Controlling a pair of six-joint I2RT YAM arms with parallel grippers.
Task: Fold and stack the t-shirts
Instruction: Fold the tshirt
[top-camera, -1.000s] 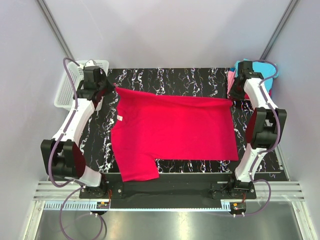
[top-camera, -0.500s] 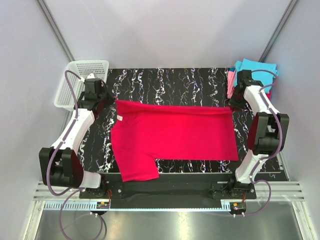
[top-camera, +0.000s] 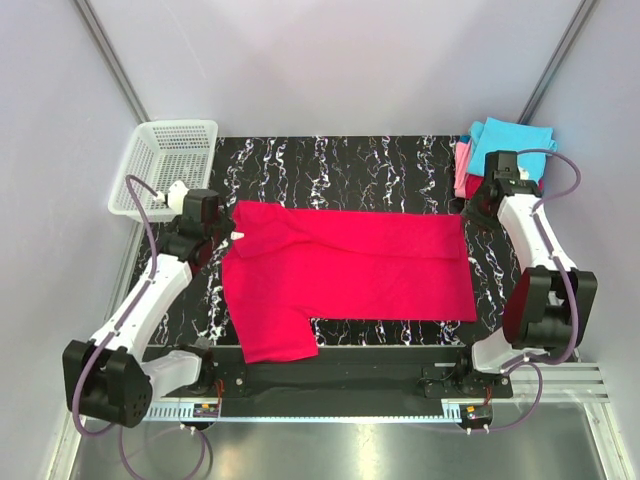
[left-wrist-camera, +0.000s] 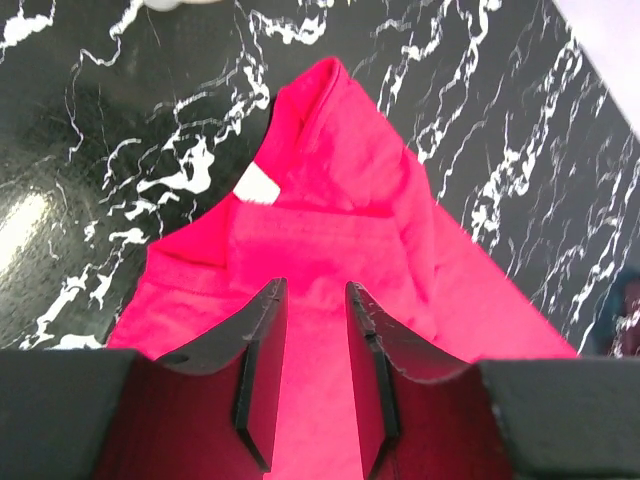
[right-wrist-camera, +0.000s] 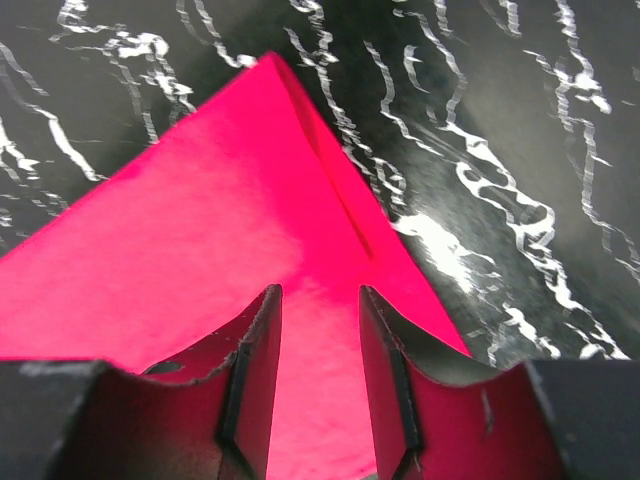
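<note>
The crimson-red t-shirt (top-camera: 350, 270) lies spread on the black marbled table (top-camera: 340, 160), its far part folded over toward the near side and one sleeve pointing at the front edge. My left gripper (top-camera: 226, 232) hovers over the collar corner; in the left wrist view (left-wrist-camera: 313, 290) the jaws stand apart with flat red cloth (left-wrist-camera: 340, 190) and the white neck label (left-wrist-camera: 258, 185) beyond them. My right gripper (top-camera: 470, 210) is over the far right hem corner; in the right wrist view (right-wrist-camera: 318, 292) its jaws are also apart above the cloth (right-wrist-camera: 230, 230). Folded turquoise (top-camera: 510, 135) and pink (top-camera: 461, 165) shirts sit at the far right.
A white mesh basket (top-camera: 165, 165) stands off the table's far left corner. Grey walls close in on both sides and the back. Bare marbled table shows in a strip behind the shirt and along its left and right sides.
Both grippers came toward the near side, carrying the shirt's far edge with them, so the visible shirt is shorter front to back. Both arms have drawn back, and the left gripper has lowered.
</note>
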